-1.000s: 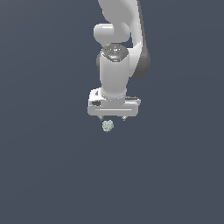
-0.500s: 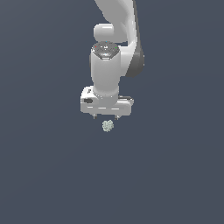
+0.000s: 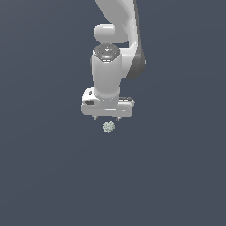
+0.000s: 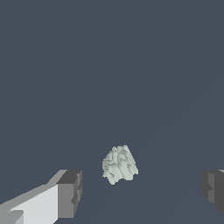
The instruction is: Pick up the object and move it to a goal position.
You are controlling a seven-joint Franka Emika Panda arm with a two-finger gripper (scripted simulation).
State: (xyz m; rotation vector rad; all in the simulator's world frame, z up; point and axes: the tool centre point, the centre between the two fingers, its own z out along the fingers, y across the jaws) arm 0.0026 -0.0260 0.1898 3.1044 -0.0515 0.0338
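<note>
White robot gripper (image 3: 107, 117), jaws spread wide, has shifted toward the exterior view's left over the pale greenish-white bumpy lump (image 3: 108, 127); grasp pending.

gripper (image 3: 107, 118) shifted toward exterior view's left

Pincer (image 4: 140, 192) fingers (image 4: 70, 192) edge-cropped

— What do we see of the object (image 3: 108, 127)?

— We see a tiny, pale greenish-white lump, bumpy and roughly round, lying on the plain dark grey surface.

— And up close?

— In the wrist view we find the object (image 4: 119, 164) knobbly all over, a little taller than wide, slightly tilted, with nothing touching it.
</note>
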